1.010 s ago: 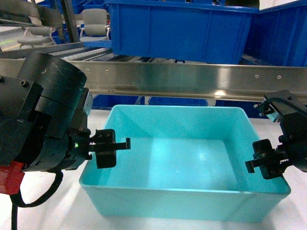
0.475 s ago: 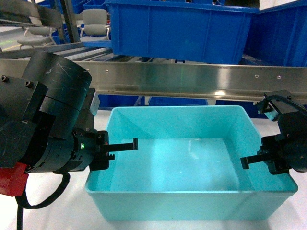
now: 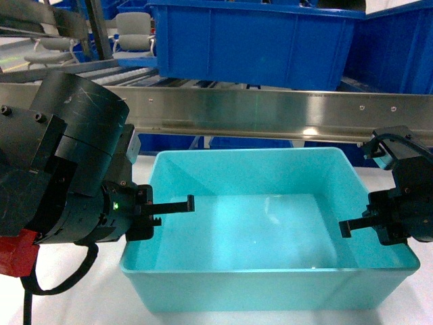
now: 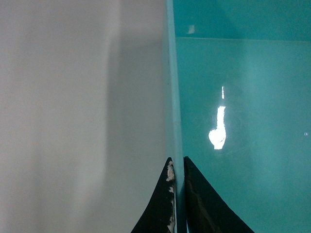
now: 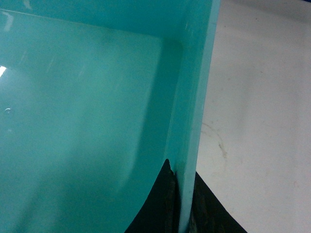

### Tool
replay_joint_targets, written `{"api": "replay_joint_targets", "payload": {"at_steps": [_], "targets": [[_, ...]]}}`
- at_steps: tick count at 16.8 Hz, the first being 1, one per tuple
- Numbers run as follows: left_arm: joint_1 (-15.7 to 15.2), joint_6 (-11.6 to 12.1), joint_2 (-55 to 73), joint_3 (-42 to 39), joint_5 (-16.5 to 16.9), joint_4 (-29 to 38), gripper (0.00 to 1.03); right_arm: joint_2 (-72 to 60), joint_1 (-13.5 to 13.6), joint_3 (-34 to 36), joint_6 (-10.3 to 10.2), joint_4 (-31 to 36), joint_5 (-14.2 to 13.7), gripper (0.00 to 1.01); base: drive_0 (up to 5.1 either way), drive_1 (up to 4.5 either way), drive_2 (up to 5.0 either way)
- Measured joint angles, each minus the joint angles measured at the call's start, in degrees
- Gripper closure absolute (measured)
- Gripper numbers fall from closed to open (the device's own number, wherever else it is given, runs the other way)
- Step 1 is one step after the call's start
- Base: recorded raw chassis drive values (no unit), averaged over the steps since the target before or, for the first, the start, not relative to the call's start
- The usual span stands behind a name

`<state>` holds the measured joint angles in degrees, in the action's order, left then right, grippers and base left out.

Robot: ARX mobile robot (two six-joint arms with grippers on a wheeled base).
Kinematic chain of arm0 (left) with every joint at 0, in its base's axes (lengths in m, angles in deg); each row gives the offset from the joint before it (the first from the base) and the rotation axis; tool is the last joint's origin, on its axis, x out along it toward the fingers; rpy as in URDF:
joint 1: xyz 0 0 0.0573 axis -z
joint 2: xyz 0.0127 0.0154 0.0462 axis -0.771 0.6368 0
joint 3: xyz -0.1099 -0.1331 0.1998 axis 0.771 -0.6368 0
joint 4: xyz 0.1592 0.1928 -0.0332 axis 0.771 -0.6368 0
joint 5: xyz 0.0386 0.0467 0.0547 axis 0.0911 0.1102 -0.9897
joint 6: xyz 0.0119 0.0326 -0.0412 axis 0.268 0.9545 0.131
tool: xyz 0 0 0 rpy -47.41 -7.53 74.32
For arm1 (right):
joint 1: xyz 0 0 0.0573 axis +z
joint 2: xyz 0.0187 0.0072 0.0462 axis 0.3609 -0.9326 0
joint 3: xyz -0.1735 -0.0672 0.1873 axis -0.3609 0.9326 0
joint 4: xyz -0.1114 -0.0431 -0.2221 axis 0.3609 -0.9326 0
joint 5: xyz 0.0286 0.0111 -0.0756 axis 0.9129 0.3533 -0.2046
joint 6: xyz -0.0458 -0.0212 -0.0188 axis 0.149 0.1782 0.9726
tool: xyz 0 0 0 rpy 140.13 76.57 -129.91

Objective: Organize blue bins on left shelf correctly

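Turquoise-blue rectangular plastic tub (image 3: 270,237), open-topped and empty, sits on the flat white counter (image 3: 74,291) just in front of the stainless-steel shelf beam (image 3: 270,112), below the level where darker royal-blue tubs (image 3: 257,40) rest on white roller tracks (image 3: 88,68). Your left tool (image 4: 176,194) straddles the tub's left wall: in the left wrist view one black finger lies outside and one inside, both pressed against the thin rim, so it is clenched on that wall. Your right tool (image 5: 182,204) mirrors this on the right wall, fingers either side of the rim and closed against it. Opposite walls are held so the wide, flexible tub can be carried level without twisting. In the head view both arms stand at about mid-length of the side walls, which should keep the load balanced. Lifting looks like the step in hand; the beam directly behind must be cleared before the tub can reach a roller level.
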<state>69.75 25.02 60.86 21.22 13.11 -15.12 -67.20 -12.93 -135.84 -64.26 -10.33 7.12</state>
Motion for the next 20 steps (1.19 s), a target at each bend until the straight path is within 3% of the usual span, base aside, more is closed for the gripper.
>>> {"api": "replay_joint_targets", "payload": {"at_steps": [8, 10, 12, 20], "targets": [[0.0, 0.7, -2.7, -0.3, -0.4, 0.0, 1.01, 2.1, 0.0, 0.0, -0.1, -0.9, 0.6, 0.99, 0.0, 0.00, 0.0], [0.0, 1.6, -8.4, -0.3, -1.3, -0.2, 1.01, 8.0, 0.1, 0.2, -0.6, -1.9, 1.2, 0.99, 0.0, 0.00, 0.0], [0.3, 2.4, -13.7, -0.9, -1.7, -1.0, 1.01, 14.9, 0.3, 2.3, -1.1, 1.4, 2.3, 0.99, 0.0, 0.00, 0.0], [0.6, 2.4, -13.7, -0.9, -1.5, -1.1, 1.01, 14.8, 0.0, 2.6, -1.1, 1.1, 2.4, 0.99, 0.0, 0.00, 0.0]]}}
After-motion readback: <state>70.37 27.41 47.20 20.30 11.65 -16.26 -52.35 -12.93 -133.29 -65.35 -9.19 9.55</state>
